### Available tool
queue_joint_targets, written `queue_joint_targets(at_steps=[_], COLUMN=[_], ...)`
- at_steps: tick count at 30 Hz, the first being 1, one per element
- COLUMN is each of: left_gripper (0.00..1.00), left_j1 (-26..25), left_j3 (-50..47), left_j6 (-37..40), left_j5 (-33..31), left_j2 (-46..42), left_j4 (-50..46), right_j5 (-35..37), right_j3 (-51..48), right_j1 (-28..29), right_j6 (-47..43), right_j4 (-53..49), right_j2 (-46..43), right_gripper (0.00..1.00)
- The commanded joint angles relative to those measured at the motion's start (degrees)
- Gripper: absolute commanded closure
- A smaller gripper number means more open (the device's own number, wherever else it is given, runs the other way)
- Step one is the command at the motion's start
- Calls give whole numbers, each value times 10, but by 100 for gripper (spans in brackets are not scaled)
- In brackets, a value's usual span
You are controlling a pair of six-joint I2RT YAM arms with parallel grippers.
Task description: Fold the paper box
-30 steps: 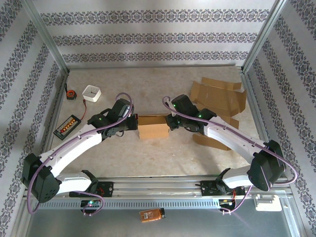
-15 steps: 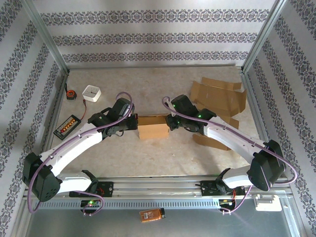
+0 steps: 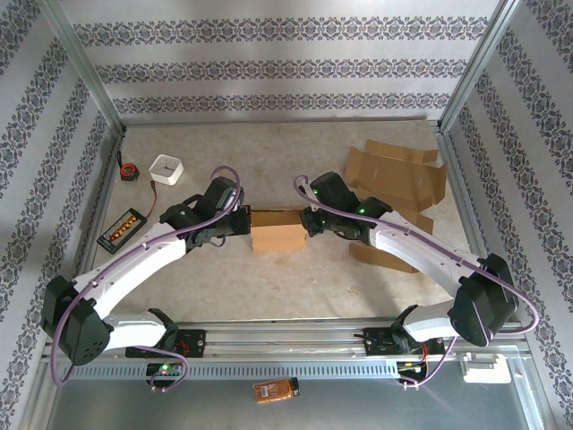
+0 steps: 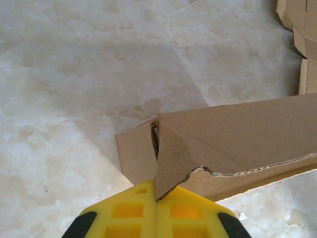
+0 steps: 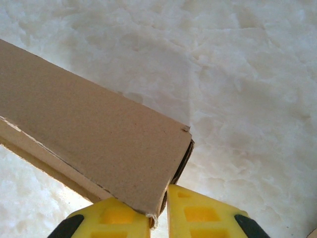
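Pale mottled desk (image 3: 295, 148) carrying everything.

Flat cardboard sheets (image 3: 398, 179) lying beyond and to the right of the paper box (image 3: 278, 237), well apart from it.

Paper box brown, partly folded, resting on the desk between the two hands. Ragged torn edge running along one flap near its left end.

Left hand (image 3: 243, 226) at the box's left end, yellow fingers (image 4: 124, 218) pressed together on a thin cardboard edge, pinching it.

Right hand (image 3: 309, 224) at the box's right end, fingers (image 5: 198, 213) closed on the corner of the end wall, cardboard caught between them.

Black tray (image 3: 121, 229) with orange pieces, well left of the box.

White square block (image 3: 166, 168), left of and beyond the box.

Small tape measure (image 3: 129, 171), farther left of the box than the block.
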Motion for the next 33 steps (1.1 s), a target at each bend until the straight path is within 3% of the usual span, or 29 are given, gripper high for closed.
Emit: queue_joint_targets(at_steps=[1, 14, 26, 30, 33], left_gripper=[100, 100, 100, 100, 100], left_j1=[-4, -3, -3, -3, -3], left_j3=[-3, -25, -22, -19, -26], left_j6=[-11, -51, -19, -18, -23], left_j5=[13, 80, -11, -8, 29], left_j2=[13, 20, 20, 25, 32], left_j4=[-1, 55, -49, -44, -8], right_j5=[15, 14, 13, 13, 14], right_j3=[-12, -14, -13, -12, -12], right_j1=[7, 8, 8, 9, 9], right_j6=[-8, -8, -9, -8, -8], right_j4=[-83, -83, -83, -82, -82], right_j2=[25, 26, 28, 30, 29], right_gripper=[84, 84, 84, 84, 84])
